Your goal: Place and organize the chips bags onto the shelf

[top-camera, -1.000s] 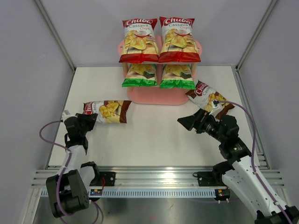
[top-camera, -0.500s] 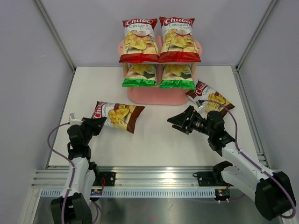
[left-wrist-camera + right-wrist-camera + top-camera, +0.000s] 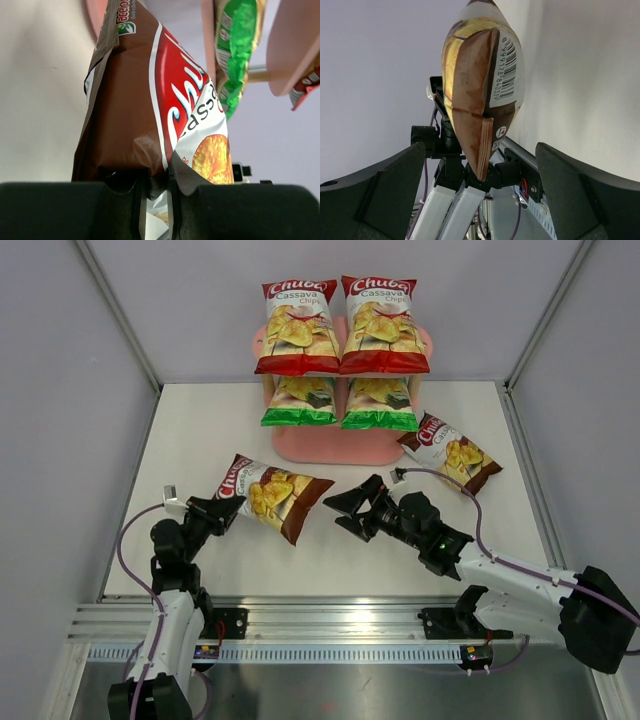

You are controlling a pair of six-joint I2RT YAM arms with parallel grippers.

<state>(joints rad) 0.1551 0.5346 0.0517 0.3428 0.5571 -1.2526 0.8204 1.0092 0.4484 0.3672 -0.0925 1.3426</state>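
Observation:
My left gripper (image 3: 224, 512) is shut on the top seam of a dark brown chips bag (image 3: 274, 497) and holds it lifted over the table; the bag fills the left wrist view (image 3: 150, 105). My right gripper (image 3: 345, 512) is open, its jaws wide, just right of that bag's bottom seam (image 3: 482, 125). A second dark brown bag (image 3: 450, 453) lies on the table right of the shelf. The pink shelf (image 3: 340, 448) stands at the back, two red bags (image 3: 341, 325) on top, two green bags (image 3: 338, 403) on the middle tier.
Grey walls close in the white table (image 3: 220, 420) on three sides. A metal rail (image 3: 330, 625) with the arm bases runs along the near edge. The shelf's bottom board shows bare in front of the green bags.
My left gripper has carried the brown bag right and a little nearer, toward the table's middle. My right arm has swung left from the second brown bag to meet it, jaws open.

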